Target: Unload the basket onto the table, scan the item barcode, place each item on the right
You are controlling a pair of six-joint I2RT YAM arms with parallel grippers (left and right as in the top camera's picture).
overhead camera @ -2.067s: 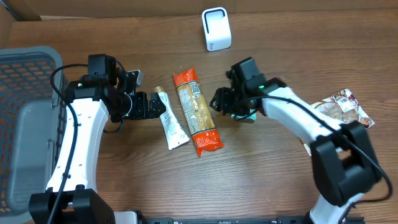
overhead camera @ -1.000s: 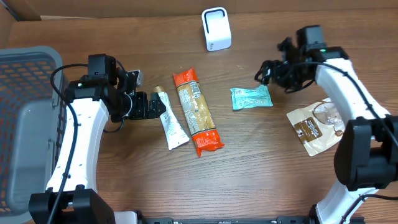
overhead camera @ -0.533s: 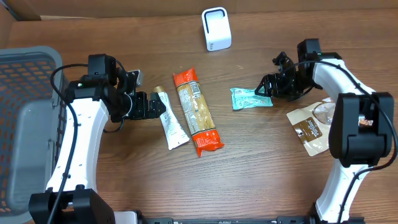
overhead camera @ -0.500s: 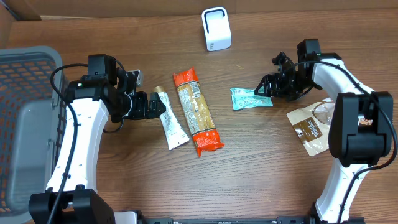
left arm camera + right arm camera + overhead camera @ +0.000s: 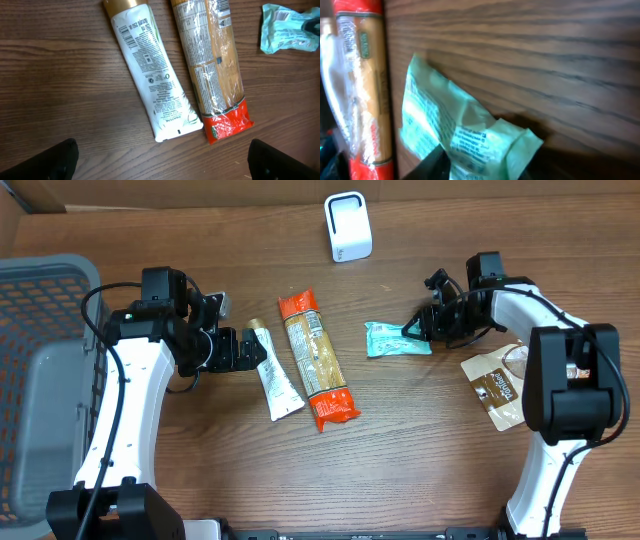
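Note:
The mint-green snack packet (image 5: pixel 388 340) lies on the wooden table right of centre. My right gripper (image 5: pixel 413 330) has come in from the right and its fingers pinch the packet's right end, which is crumpled between them. In the right wrist view the packet (image 5: pixel 470 130) fills the space between the jaws of the right gripper (image 5: pixel 480 169), printed text facing the camera. The white barcode scanner (image 5: pixel 347 226) stands at the back centre. My left gripper (image 5: pixel 240 350) hovers open beside the white tube (image 5: pixel 276 377), holding nothing. Its black fingertips (image 5: pixel 60 159) stand wide apart.
An orange-ended spaghetti pack (image 5: pixel 315 360) lies beside the tube, also visible as the pack (image 5: pixel 215 65) in the left wrist view. A brown pouch (image 5: pixel 503 388) lies near the right arm. A grey basket (image 5: pixel 40 380) stands at the left edge.
My right gripper moved down and left onto the mint-green packet and closed on its right end; the packet shifted slightly left. The left arm stayed still.

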